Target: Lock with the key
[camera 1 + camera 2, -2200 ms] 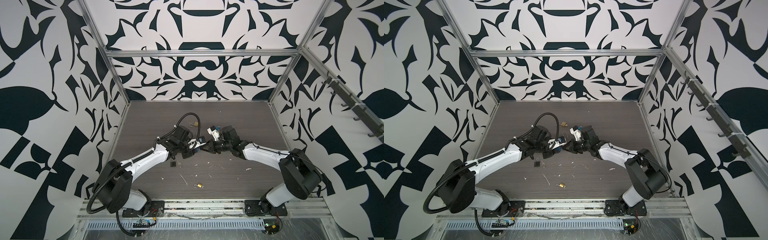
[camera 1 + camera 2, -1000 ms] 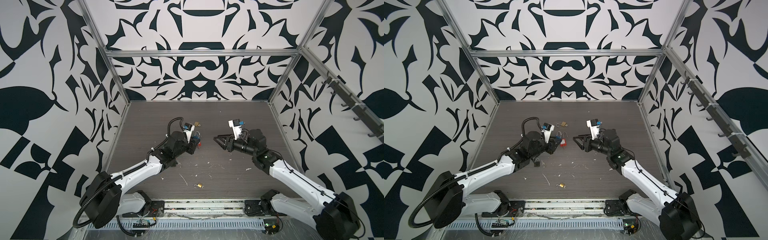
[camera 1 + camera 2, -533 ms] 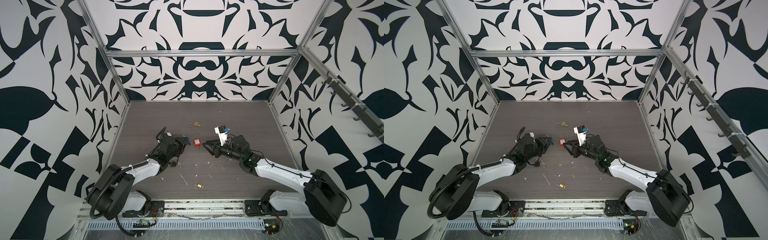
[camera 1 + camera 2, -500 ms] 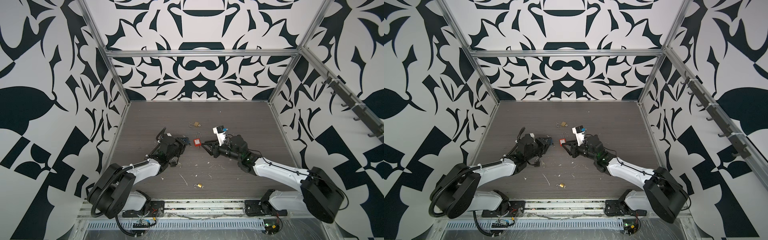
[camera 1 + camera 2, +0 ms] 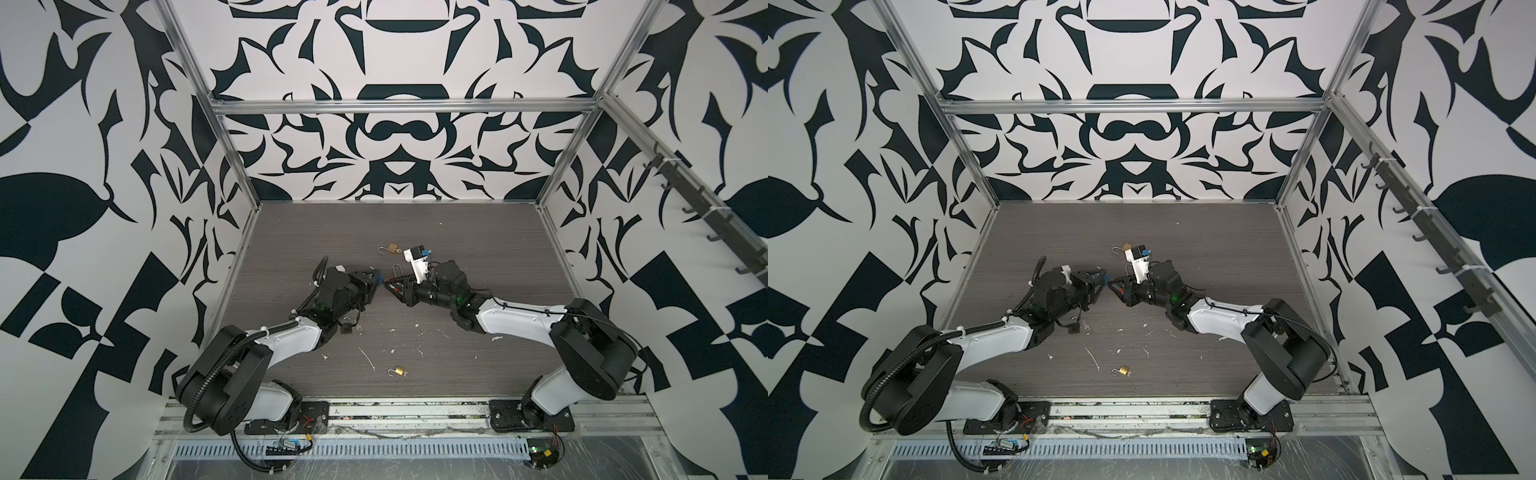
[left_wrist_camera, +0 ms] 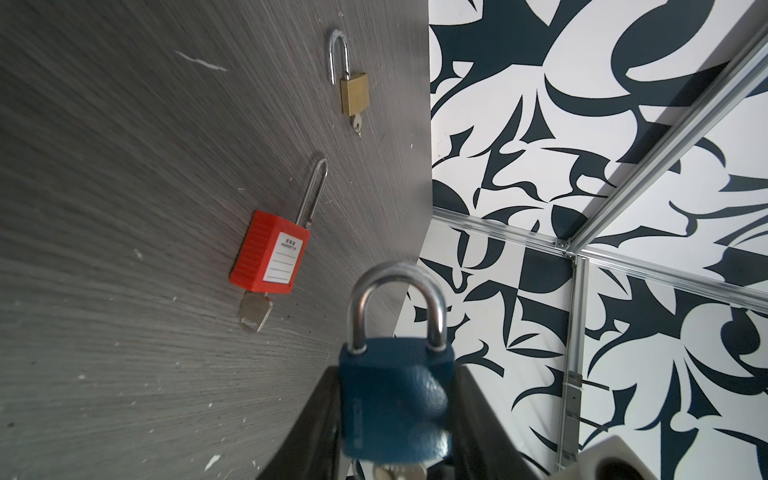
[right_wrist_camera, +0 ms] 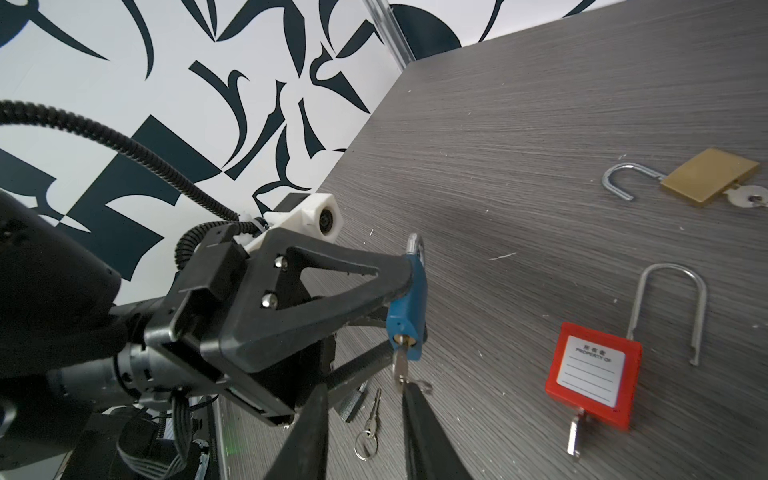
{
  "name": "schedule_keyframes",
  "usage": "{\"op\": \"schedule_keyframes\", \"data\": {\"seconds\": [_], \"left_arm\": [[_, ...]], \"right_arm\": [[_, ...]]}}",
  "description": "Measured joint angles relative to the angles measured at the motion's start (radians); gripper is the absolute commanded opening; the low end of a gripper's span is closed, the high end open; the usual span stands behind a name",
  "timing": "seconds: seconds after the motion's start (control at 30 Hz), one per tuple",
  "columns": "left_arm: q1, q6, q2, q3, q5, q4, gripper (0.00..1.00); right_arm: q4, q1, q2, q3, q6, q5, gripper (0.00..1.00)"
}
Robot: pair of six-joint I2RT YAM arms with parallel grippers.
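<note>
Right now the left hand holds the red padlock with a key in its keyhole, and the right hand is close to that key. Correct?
Not the red one: the left hand holds the blue padlock, as the right wrist view shows, with the key in its keyhole and the right hand close to that key. The red padlock lies on the table.

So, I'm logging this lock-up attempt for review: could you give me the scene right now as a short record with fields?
grip: left end effector shut on the blue metal padlock with steel shackle
shackle: looks seated in the blue body
key: small silver key sits in that padlock's keyhole
other arm: right end effector open, fingertips just short of the key
spare locks: red plastic padlock with white label and brass padlock, both lying on the grey wood-grain table, shackles open, keys inserted
</note>
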Motion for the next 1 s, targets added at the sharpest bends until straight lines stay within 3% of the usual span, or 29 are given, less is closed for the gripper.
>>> {"op": "schedule_keyframes", "data": {"seconds": [0.43,1.0], "left_arm": [[0.006,-0.002,0.000,0.000,-0.003,-0.002,0.00],[0.015,-0.010,0.008,0.000,-0.008,0.000,0.00]], "right_arm": [[-0.011,0.013,0.056,0.035,-0.026,0.016,0.10],[-0.029,0.016,0.077,0.070,-0.027,0.020,0.17]]}}
